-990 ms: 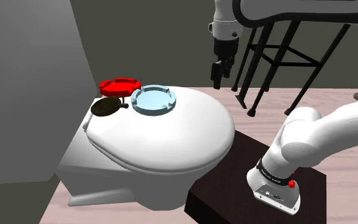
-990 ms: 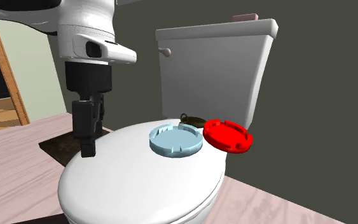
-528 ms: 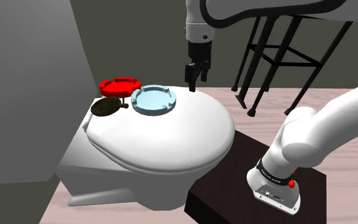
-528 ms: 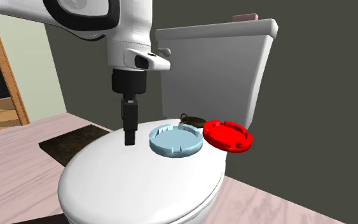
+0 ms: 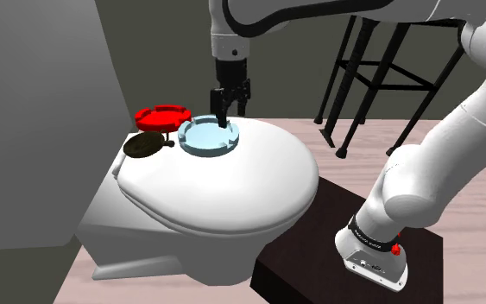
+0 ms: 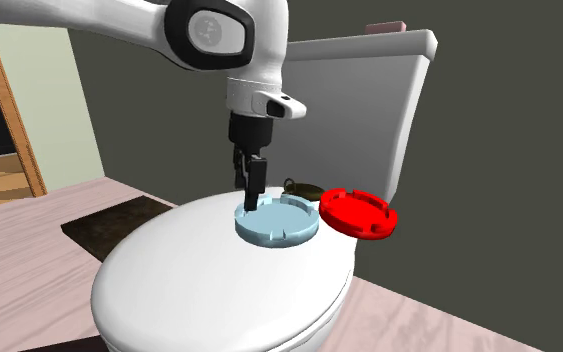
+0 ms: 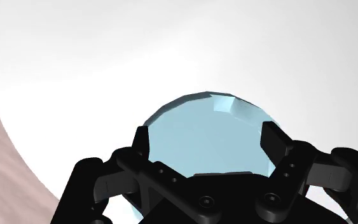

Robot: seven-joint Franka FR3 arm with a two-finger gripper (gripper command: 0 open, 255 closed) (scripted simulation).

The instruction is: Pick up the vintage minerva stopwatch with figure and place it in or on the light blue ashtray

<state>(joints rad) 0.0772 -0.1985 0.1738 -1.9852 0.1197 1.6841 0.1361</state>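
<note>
gripper [image 5: 231, 110] fingers stand apart over the round, notch-rimmed blue ashtray [image 5: 208, 138] on the glossy white toilet lid [image 5: 232, 194]. we see the dark, flat stopwatch [image 5: 143, 145] beside a red dish [image 5: 161, 115].

Stopwatch [image 5: 143, 145]: dark brownish round disc lying flat at the rear of the white toilet lid [image 5: 232, 190], just beside a red ashtray [image 5: 162, 116] and possibly touching it, hard to tell. In the second exterior view a small loop sticks up from its edge; the face detail is too small to read. Light blue ashtray [image 5: 208, 136]: round, with a raised notched rim and a paler flat inside, sitting upright on the lid near the stopwatch, with a narrow gap between them.
</note>
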